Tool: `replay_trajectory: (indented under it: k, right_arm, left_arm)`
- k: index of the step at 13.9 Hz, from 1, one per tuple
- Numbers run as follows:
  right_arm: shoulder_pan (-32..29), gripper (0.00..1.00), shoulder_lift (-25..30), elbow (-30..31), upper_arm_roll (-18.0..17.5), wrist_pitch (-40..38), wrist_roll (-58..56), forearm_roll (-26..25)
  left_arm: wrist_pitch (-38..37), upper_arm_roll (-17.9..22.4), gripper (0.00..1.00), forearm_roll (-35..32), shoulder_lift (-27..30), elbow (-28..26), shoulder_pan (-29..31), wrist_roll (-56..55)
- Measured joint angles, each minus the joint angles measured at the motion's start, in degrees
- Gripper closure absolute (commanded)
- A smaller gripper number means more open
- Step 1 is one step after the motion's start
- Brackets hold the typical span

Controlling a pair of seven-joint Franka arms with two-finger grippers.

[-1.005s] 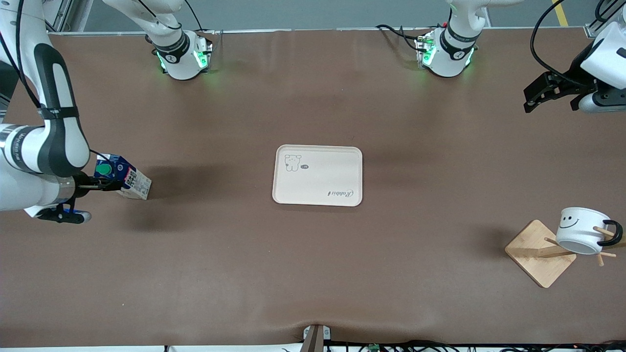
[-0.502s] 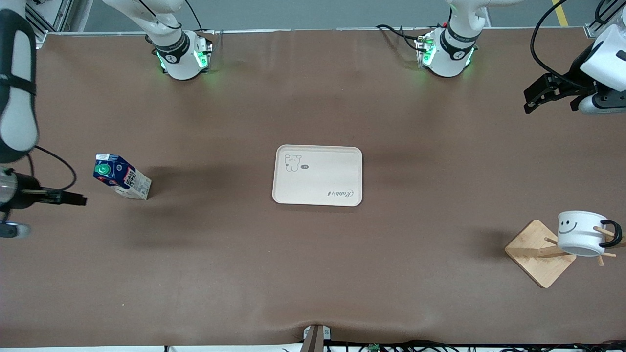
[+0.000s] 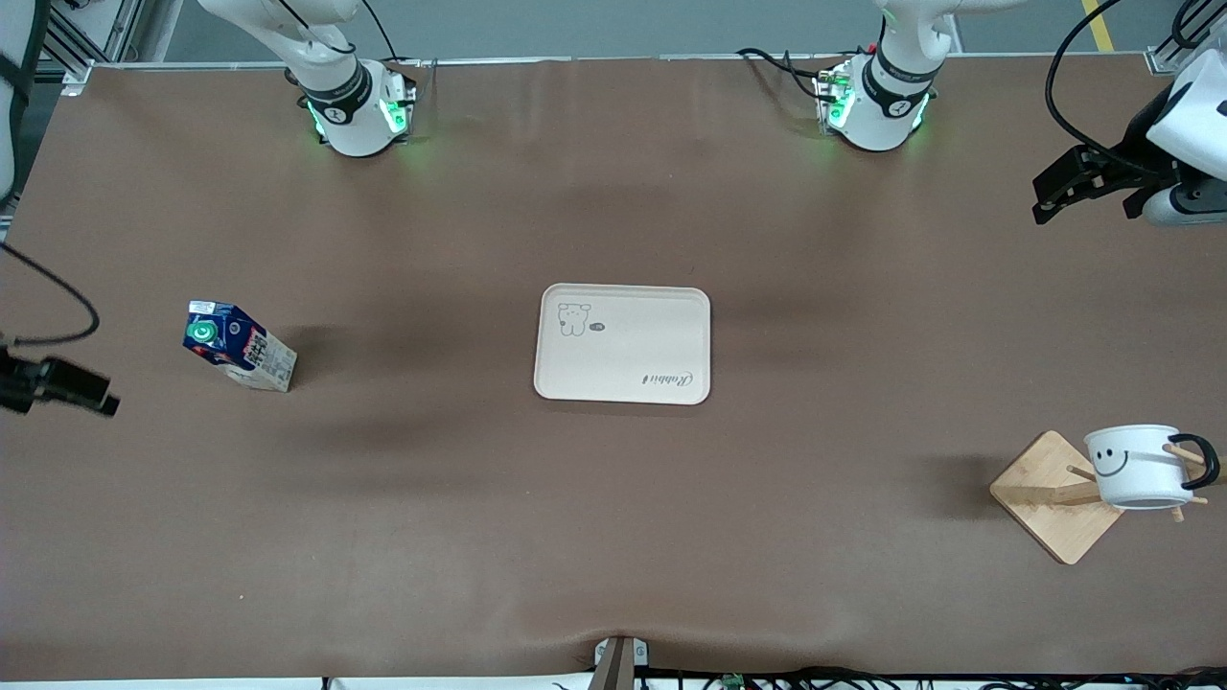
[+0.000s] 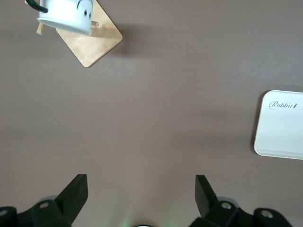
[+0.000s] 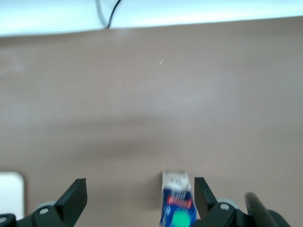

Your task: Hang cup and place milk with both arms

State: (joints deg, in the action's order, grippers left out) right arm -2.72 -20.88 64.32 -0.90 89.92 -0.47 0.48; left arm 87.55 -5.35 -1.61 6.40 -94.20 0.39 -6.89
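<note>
Both grippers stand empty with fingers spread wide. Left gripper (image 3: 1059,192) hangs over bare table at the left arm's end; the cup (image 3: 1138,465) is well clear of its fingers (image 4: 75,189), hung by its black handle on a peg of the wooden rack (image 3: 1050,494). Right gripper (image 3: 81,391) is at the right arm's edge of the table; the milk (image 3: 240,347) stands upright on the table, apart from its fingers (image 5: 75,194), well short of the tray (image 3: 623,343).

Risk, as judged: the cup sits near the peg's tip and tilted, so any bump of the rack could slip it off. The carton is narrow and tall; a re-approach with one finger arriving first could tip it. If the tray is the milk's goal, that step is not done.

Versus a second ago: right gripper was around the carton, now drawn away toward the table edge; carton unmoved. Cup has swung to hang more level. Left gripper barely shifted
</note>
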Motion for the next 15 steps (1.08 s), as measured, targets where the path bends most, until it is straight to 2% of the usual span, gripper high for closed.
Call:
replay_trajectory:
  k: [2, 4, 7, 10, 12, 15]
  right_arm:
    - [1.4, 0.0, 4.2, 0.3, -0.1, -7.1, 0.0, 0.0]
    - [1.0, 0.0, 8.1, 3.3, 0.1, -11.6, 0.0, 0.0]
    - [0.4, 0.0, 13.5, 12.0, 0.4, -11.4, 0.0, -0.4]
    - [0.1, 0.0, 18.3, 20.2, 0.5, -5.9, -1.8, -0.5]
    - [0.1, 0.0, 20.1, 22.7, 0.2, -4.9, -3.7, -0.5]
    - [0.5, 0.0, 21.5, 22.9, -0.4, -4.9, -4.1, -0.5]
  left_arm:
    - [0.0, 0.1, 0.0, 0.0, 0.0, 0.0, 0.0, 0.0]
    - [0.0, 0.2, 0.0, 0.0, 0.0, 0.0, 0.0, 0.0]
    - [0.0, 0.2, 0.0, 0.0, 0.0, 0.0, 0.0, 0.1]
    - [0.0, 0.2, 0.0, 0.0, 0.1, 0.0, 0.0, 0.1]
    - [0.0, 0.2, 0.0, 0.0, 0.1, 0.4, 0.0, 0.1]
    - [0.0, 0.2, 0.0, 0.0, 0.1, 1.5, 0.0, 0.1]
